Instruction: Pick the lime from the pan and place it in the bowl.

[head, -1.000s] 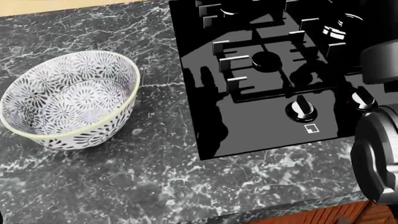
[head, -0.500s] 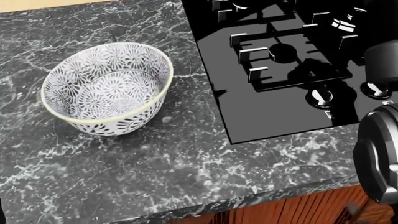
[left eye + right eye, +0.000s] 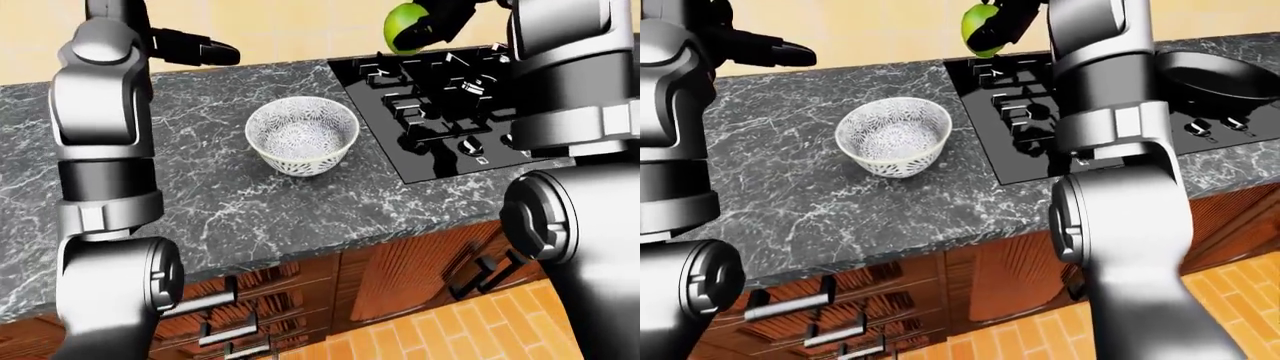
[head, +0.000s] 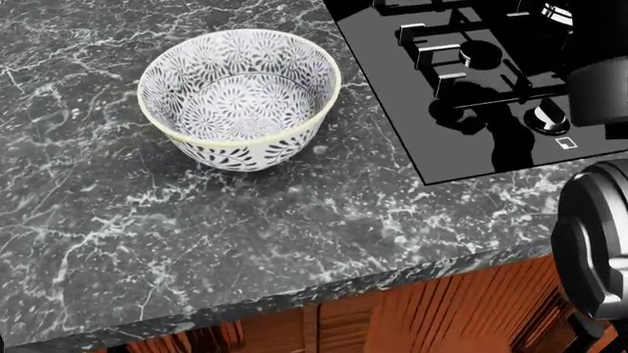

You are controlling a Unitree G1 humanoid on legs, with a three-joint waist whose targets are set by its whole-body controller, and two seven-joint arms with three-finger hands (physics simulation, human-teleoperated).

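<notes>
The green lime (image 3: 400, 28) is held up in the air in my right hand (image 3: 418, 31), whose dark fingers (image 3: 1008, 16) close round it, above the stove's left edge and to the upper right of the bowl. The patterned white bowl (image 4: 241, 95) stands empty on the dark marble counter (image 4: 147, 243), left of the stove. The black pan (image 3: 1217, 75) sits on the stove's right side in the right-eye view. My left hand (image 3: 205, 51) hangs open and empty over the counter at the upper left of the bowl.
The black stove (image 4: 461, 140) with grates and knobs (image 4: 545, 115) lies right of the bowl. The counter's near edge (image 4: 324, 290) runs above wooden cabinets with drawer handles (image 3: 225, 326). My right forearm (image 3: 1110, 97) crosses over the stove.
The whole head view has shifted: the bowl and the stove slid right and upward in the picture, so the camera has moved. The bowl itself stays put on the counter.
</notes>
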